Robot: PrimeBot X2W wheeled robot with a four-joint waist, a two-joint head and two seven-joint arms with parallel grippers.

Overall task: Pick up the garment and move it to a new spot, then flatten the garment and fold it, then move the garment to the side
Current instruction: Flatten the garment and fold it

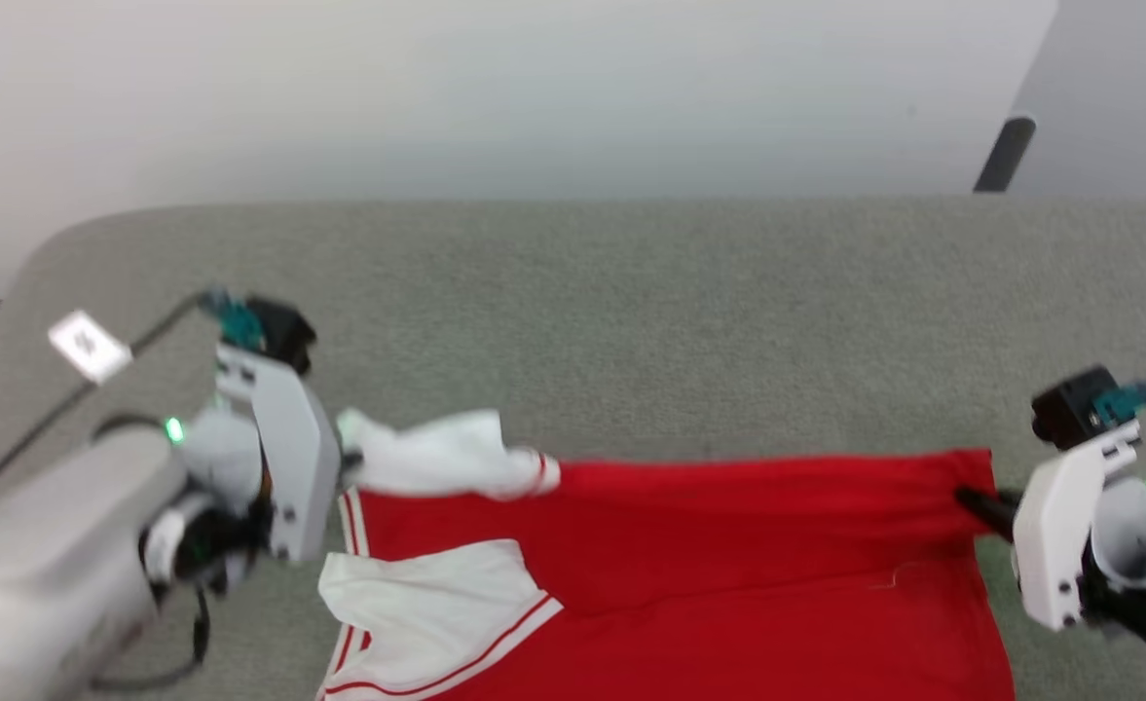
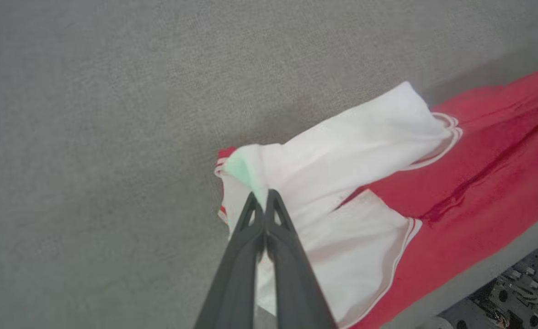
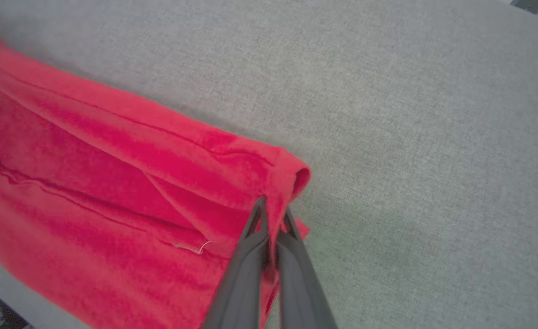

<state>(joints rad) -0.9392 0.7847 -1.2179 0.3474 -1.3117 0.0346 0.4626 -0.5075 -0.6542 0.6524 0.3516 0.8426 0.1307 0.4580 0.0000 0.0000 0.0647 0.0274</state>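
Note:
The garment [image 1: 728, 555], a red shirt with white sleeves and red-striped trim, lies stretched across the grey table, its lettering hidden. My left gripper [image 1: 349, 458] is shut on the white sleeve end at the garment's left; in the left wrist view the gripper [image 2: 263, 198] pinches white cloth [image 2: 342, 137] between its dark fingers. My right gripper [image 1: 967, 501] is shut on the red hem corner at the right; in the right wrist view the gripper [image 3: 273, 212] clamps a fold of the red cloth [image 3: 159, 183]. A second white sleeve [image 1: 426, 589] lies flat near the front.
The grey fabric-covered table [image 1: 631, 292] stretches bare behind the garment to its rounded back edge. A white tag on a cable [image 1: 91, 346] hangs by my left arm. A dark pole [image 1: 1003, 154] stands beyond the table at the back right.

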